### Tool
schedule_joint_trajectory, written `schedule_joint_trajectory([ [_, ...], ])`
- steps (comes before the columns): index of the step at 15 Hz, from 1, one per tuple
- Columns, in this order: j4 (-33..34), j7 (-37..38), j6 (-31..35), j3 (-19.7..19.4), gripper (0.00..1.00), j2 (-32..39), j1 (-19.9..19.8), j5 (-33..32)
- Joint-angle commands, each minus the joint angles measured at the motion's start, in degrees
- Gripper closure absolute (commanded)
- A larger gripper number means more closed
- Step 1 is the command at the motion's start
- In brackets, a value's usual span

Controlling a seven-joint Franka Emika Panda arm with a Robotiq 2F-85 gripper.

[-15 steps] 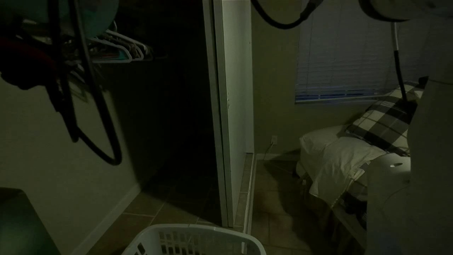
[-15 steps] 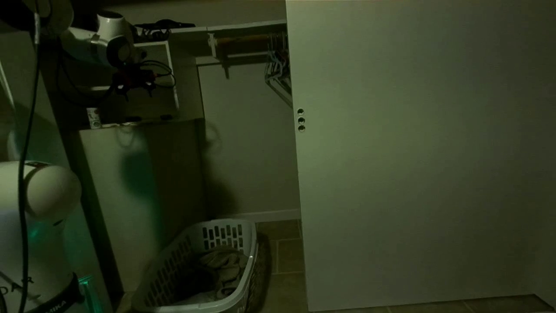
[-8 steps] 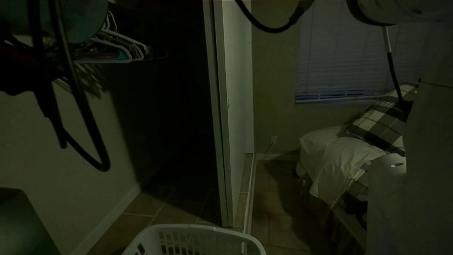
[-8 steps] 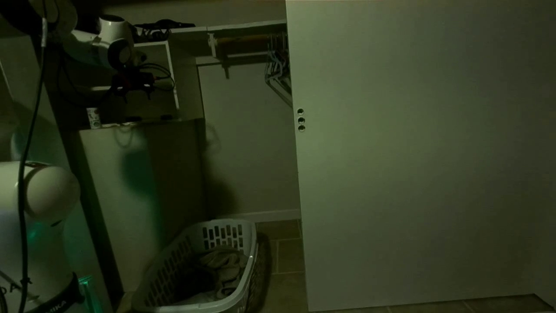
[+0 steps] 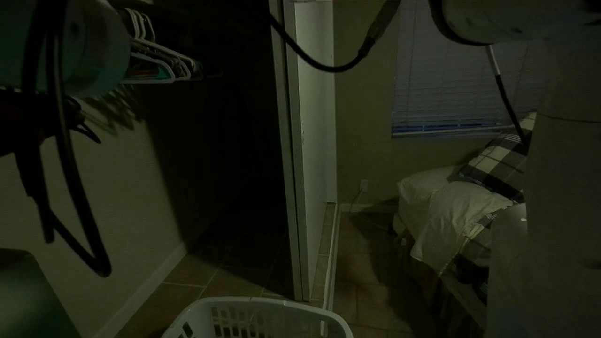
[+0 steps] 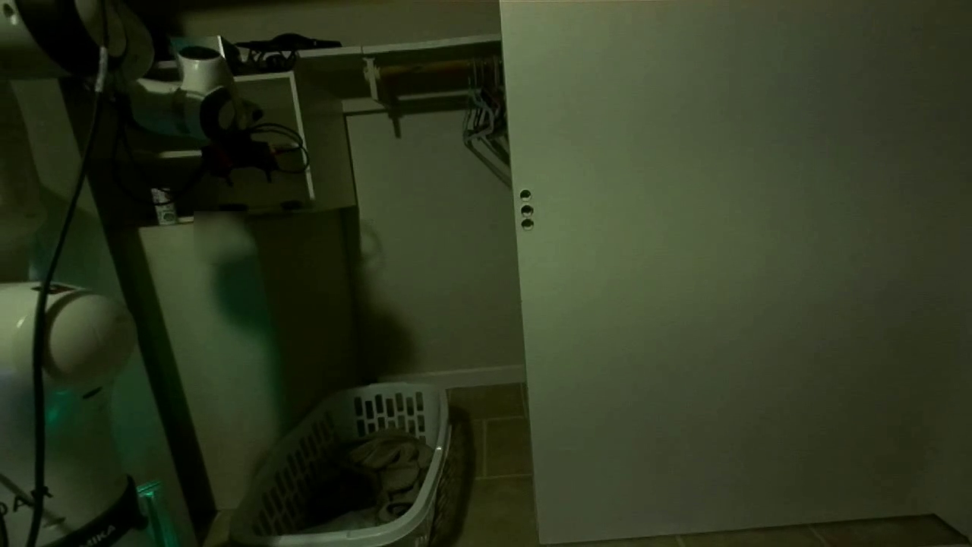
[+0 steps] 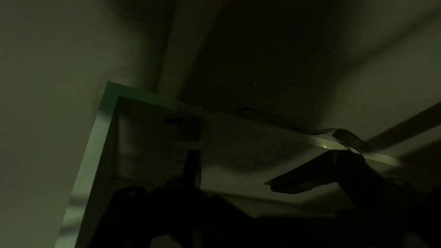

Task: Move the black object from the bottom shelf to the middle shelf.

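Observation:
The shelf unit's bottom shelf point(image 6: 184, 219) and middle shelf point(image 6: 178, 155) show in an exterior view, partly behind the arm. Two small black objects lie on the bottom shelf, one on the left point(image 6: 233, 207) and one on the right point(image 6: 291, 205). In the wrist view a long black object point(image 7: 299, 172) lies on the pale shelf surface, overlapped by the right finger. Another dark object point(image 7: 189, 127) is near the shelf corner, beyond the left finger. My gripper point(image 7: 270, 153) is open, its fingers wide apart. In an exterior view the gripper point(image 6: 248, 181) hangs above the bottom shelf.
A white can point(image 6: 163, 207) stands at the bottom shelf's left end. The shelf's side post point(image 7: 88, 155) borders the wrist view's left. A laundry basket point(image 6: 437, 471) stands below. Hangers point(image 6: 486, 121) and a sliding door point(image 6: 729, 266) are to the right. Cables loop around the gripper.
The arm and gripper have moved slightly down in the exterior view that shows the shelves. The black objects on the shelf have not visibly moved.

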Motion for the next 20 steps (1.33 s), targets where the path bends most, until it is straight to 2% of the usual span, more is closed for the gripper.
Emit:
schedule_joint_trajectory([
  [1,3.2,8.0,3.7,1.4,0.0,4.6,-1.4,-8.6],
  [5,7.9,13.2,3.8,1.0,0.0,9.2,-0.9,-15.3],
  [7,11.3,14.0,3.3,1.1,0.0,11.6,-0.5,-16.5],
  [13,18.6,13.6,2.6,0.9,0.0,18.1,0.7,-16.8],
  [18,20.9,13.4,2.1,0.4,0.0,21.0,1.9,-16.6],
  [19,21.4,13.4,2.0,0.4,0.01,21.4,2.2,-16.6],
  [20,21.7,13.3,1.9,0.3,0.09,21.8,2.4,-16.5],
])
